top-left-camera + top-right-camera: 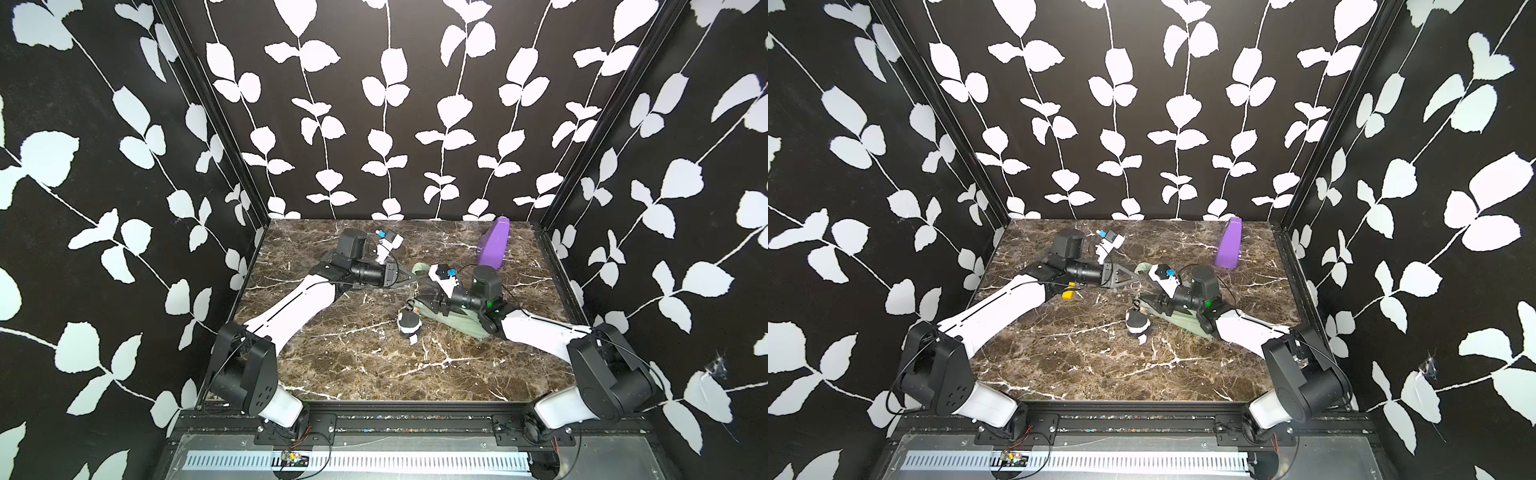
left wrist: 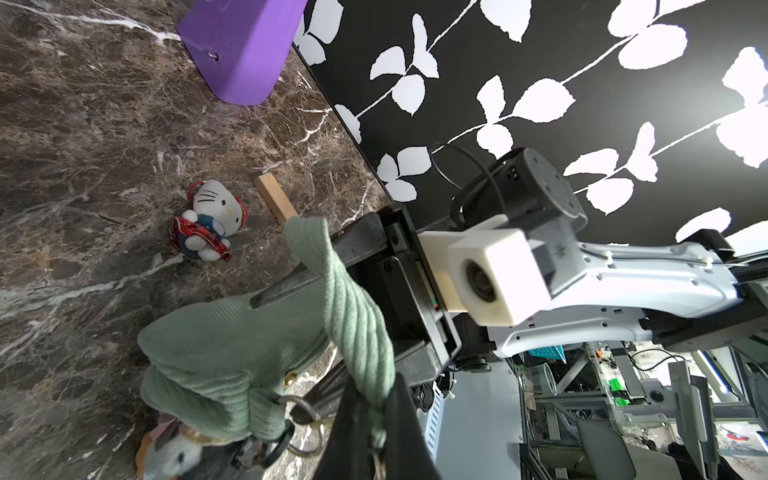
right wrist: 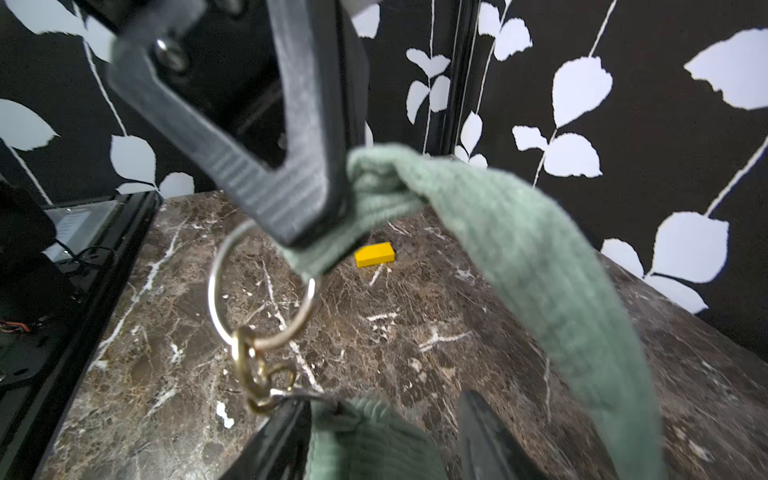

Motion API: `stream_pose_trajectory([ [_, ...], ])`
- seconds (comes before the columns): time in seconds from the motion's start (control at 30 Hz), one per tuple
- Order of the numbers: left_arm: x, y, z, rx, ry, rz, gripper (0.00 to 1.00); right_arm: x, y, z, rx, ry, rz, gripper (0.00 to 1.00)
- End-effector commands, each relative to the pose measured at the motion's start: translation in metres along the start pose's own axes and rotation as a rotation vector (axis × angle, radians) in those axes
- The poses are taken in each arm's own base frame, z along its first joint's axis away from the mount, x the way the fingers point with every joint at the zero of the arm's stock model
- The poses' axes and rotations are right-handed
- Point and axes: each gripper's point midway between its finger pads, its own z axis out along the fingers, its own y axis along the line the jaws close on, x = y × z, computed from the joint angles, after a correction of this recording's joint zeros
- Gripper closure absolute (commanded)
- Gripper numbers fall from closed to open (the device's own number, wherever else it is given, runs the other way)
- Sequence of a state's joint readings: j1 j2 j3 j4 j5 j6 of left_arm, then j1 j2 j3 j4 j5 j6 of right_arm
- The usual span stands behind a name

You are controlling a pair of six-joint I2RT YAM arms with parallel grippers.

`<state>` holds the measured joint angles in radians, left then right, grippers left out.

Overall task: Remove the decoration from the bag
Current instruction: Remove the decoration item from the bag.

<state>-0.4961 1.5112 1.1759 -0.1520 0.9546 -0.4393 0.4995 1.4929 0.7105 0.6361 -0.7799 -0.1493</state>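
My left gripper (image 1: 409, 279) clenches the thin strap (image 3: 540, 266) of the soft sage-green corduroy bag (image 1: 461, 323) lying centre-right on the brown marble table (image 1: 374, 374), my right gripper (image 3: 384, 405) released over it, with room open toward the front edge.

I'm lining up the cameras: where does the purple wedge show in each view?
Both top views: purple wedge at the far right of the table, at the back.
Left wrist: in it, partly cut off by the frame edge.
Right wrist: not in it.
Shared landmark: the green bag strap, in all four.
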Motion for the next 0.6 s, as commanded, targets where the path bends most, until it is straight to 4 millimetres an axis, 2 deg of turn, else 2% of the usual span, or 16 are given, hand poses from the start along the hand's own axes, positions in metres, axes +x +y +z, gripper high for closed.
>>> stream_pose_trajectory([
  [0.0,-0.007,-0.021,-0.003,0.061,0.003,0.057,1.0,-0.027,0.009,0.001,-0.082,-0.088,-0.067,0.41],
  [0.17,-0.008,-0.023,-0.003,0.071,0.004,0.065,1.0,-0.032,0.018,0.004,-0.169,-0.093,-0.057,0.44],
  [0.37,-0.015,-0.029,-0.005,0.079,-0.01,0.076,1.0,-0.029,0.024,0.005,-0.222,-0.082,-0.018,0.52],
  [0.57,-0.027,-0.038,-0.008,0.089,-0.039,0.089,1.0,-0.028,0.03,0.004,-0.256,-0.082,0.007,0.53],
])
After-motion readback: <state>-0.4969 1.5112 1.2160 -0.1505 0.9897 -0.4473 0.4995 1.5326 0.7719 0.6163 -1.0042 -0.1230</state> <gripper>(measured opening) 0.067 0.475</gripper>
